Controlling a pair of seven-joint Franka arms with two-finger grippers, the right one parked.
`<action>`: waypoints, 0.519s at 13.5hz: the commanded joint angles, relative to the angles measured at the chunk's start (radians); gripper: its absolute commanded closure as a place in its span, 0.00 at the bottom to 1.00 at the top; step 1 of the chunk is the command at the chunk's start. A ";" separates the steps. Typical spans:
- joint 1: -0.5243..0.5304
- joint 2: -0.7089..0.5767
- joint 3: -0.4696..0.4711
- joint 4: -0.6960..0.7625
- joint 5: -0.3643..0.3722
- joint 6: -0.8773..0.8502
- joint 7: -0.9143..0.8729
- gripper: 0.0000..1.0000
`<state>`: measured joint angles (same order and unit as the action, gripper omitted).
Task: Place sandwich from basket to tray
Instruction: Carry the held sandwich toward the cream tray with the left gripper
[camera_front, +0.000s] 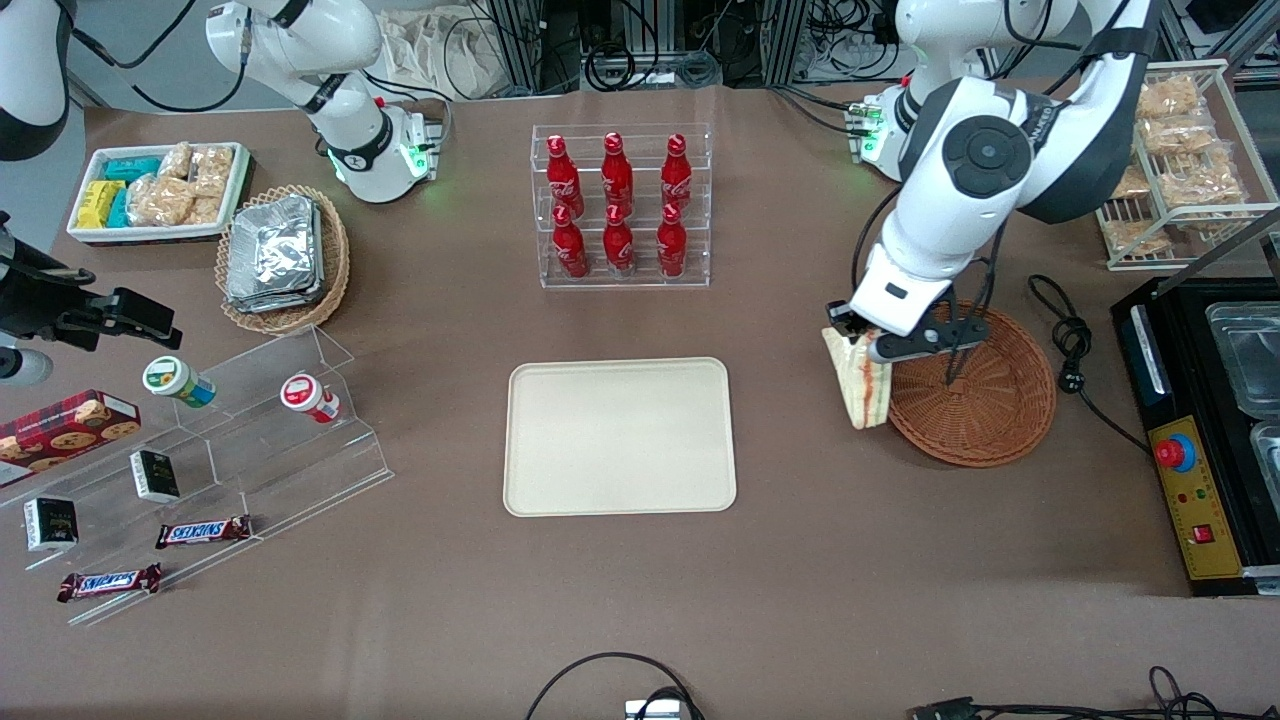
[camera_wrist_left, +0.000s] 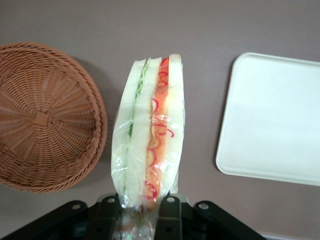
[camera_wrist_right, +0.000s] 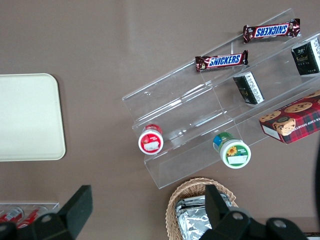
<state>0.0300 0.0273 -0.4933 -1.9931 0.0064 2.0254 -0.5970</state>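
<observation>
— One item in transit: sandwich (camera_front: 862, 385), wrapped in clear film, white bread with green and red filling showing at its edge. Where is it held?

— Gripper (camera_front: 855, 340), closed on the sandwich's upper end; the wedge hangs down from it, lifted clear of the table, just beside the basket's rim on the tray side.

— Basket (camera_front: 985, 400)?

— Round, reddish-brown wicker, nothing visible inside it in the wrist view. Sandwich is already out of it.

— Tray (camera_front: 620, 436)?

— Cream, rectangular, bare, lying toward the middle of the table. Bare tablecloth shows between it and the sandwich.

— Status of the job?

— By my reading, pickup and lift are done. Left to do: carry the sandwich across to the tray, lower it, let go. Roughly the first half complete.

— Anything nearby worth listing?

— Rack of red bottles (camera_front: 620, 205), farther from the front camera than the tray. It looks clear of the likely path.
</observation>
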 joint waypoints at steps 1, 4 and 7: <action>0.001 0.052 -0.056 0.053 0.059 -0.014 0.007 0.75; -0.001 0.115 -0.100 0.095 0.101 -0.014 -0.050 0.75; -0.048 0.184 -0.103 0.155 0.147 -0.016 -0.131 0.76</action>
<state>0.0139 0.1438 -0.5952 -1.9144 0.1095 2.0267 -0.6610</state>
